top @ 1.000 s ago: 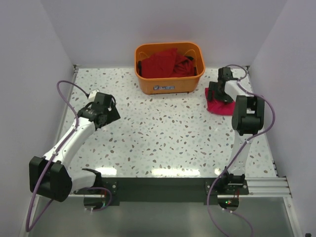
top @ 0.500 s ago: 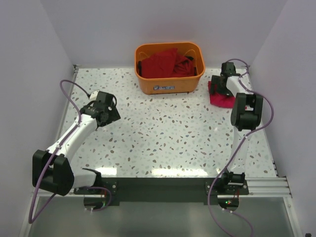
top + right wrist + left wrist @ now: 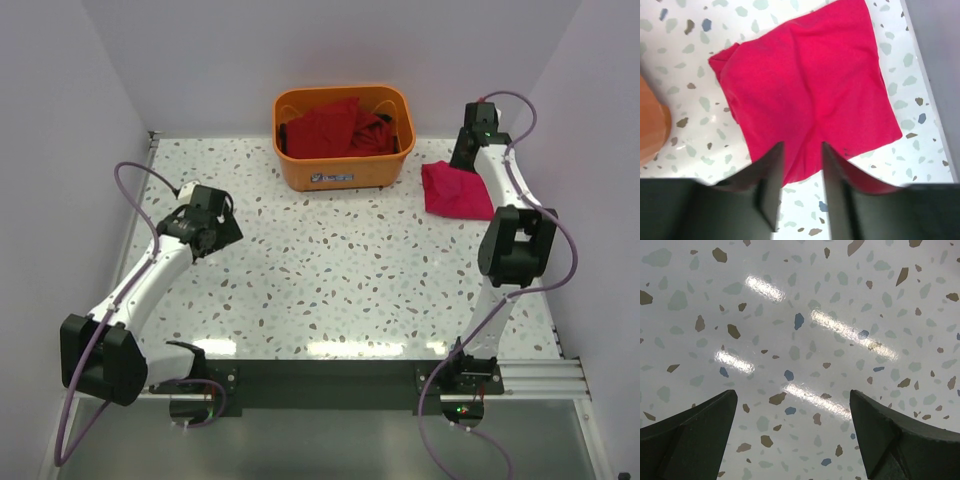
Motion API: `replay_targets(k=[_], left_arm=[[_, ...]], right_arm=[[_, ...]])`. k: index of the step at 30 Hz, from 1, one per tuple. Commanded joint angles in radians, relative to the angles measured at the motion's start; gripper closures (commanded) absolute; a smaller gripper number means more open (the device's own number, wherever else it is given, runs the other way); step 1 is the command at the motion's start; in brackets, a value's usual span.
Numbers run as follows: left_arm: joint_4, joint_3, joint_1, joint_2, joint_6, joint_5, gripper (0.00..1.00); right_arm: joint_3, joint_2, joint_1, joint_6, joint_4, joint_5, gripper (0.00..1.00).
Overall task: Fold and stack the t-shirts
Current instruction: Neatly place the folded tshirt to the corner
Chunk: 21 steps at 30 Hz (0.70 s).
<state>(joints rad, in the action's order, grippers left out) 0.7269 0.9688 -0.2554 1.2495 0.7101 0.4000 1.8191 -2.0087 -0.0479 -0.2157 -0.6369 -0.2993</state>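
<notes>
Now, a folded crimson t-shirt (image 3: pixel 457 190) lies right of the orange basket (image 3: pixel 345 92).
Right gripper (image 3: pixel 801 147) hovers above it, jaws narrow and empty; left gripper (image 3: pixel 792 395) gapes wide. Soft, light cloth, probably best pinched at an edge.

The tally, kind by kind
One orange plastic basket (image 3: pixel 345 178) at twelve o'clock, its dark red cloth t-shirts (image 3: pixel 325 130) too heaped to count; one folded bright crimson cloth t-shirt (image 3: pixel 457 190) at two o'clock; two white-and-black robot arms (image 3: pixel 150 280).

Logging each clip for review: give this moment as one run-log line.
left gripper: open, empty, over table | right gripper: narrow gap, empty, above folded t-shirt | basket: red t-shirts inside
</notes>
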Motion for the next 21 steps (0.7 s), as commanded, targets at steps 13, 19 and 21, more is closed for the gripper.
replay_targets(k=[13,19,21], left_arm=[[0.006,-0.001,0.008,-0.038,-0.006,0.005,0.00],[0.020,0.001,0.008,-0.068,-0.009,0.002,0.00],[0.032,0.010,0.008,-0.078,-0.008,0.002,0.00]], right_arm=[[0.051,-0.281,0.037,-0.019,-0.037,0.048,0.76],[0.066,-0.251,0.037,0.006,-0.061,0.025,0.67],[0.123,-0.210,0.037,0.012,-0.090,0.014,0.64]])
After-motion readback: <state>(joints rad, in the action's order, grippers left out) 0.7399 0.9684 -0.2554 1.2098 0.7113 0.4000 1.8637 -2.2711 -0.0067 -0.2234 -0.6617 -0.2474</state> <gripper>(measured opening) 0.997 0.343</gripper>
